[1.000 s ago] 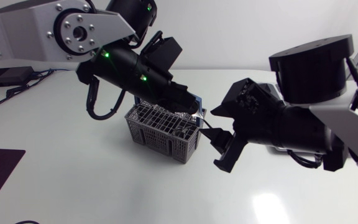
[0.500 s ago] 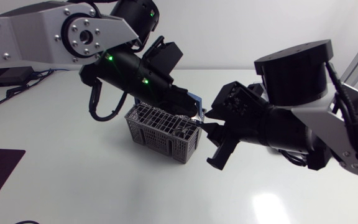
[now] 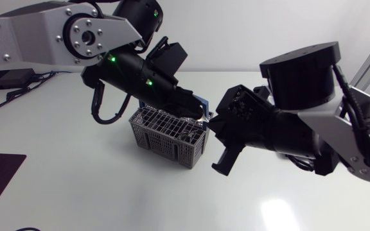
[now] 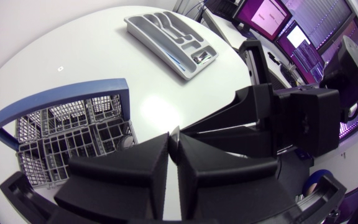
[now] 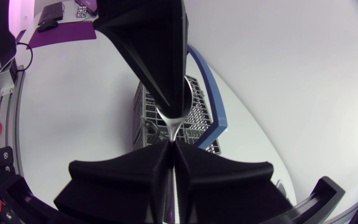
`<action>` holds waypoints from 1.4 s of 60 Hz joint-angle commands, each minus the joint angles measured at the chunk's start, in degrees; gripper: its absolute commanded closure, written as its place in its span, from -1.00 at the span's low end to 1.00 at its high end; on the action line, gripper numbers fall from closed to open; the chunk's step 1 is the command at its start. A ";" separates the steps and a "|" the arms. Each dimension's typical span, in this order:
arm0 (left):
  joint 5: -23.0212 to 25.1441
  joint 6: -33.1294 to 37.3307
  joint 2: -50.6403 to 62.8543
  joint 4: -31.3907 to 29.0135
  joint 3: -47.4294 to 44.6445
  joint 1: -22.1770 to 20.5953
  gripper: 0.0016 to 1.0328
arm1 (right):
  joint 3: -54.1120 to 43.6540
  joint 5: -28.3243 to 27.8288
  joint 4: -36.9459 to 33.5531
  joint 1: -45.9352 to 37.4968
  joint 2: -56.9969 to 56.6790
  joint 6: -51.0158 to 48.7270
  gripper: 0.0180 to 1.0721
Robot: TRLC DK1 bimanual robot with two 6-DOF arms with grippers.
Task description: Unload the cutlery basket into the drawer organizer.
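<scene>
Above the cutlery basket [image 3: 162, 138], the left hand [image 4: 173, 140] grips a silver utensil [image 5: 173, 126]; the right hand [image 5: 169, 149], tip-to-tip, appears closed on its free end.

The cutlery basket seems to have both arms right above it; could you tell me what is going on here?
The left gripper and the right gripper meet tip to tip just above the grey cutlery basket. Both look closed on the same thin silver utensil, so this appears to be a handover from one arm to the other. The drawer organizer lies apart from the basket on the white table.
</scene>
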 commanded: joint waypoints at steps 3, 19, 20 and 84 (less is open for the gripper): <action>2.20 -1.83 0.34 -0.61 1.93 0.61 0.92 | -0.36 0.27 -0.47 -0.01 0.95 -0.85 0.89; 5.27 -3.41 0.16 0.18 4.40 1.84 0.40 | -0.54 -0.61 -1.88 -0.01 0.68 -0.94 0.89; 5.45 -3.67 0.16 0.27 4.57 1.84 0.37 | -0.54 -0.70 -1.97 -0.01 0.68 -0.94 0.89; -9.32 7.49 -7.66 9.32 -3.08 7.29 0.01 | -3.97 -30.93 -16.47 -40.79 -3.54 -23.96 0.89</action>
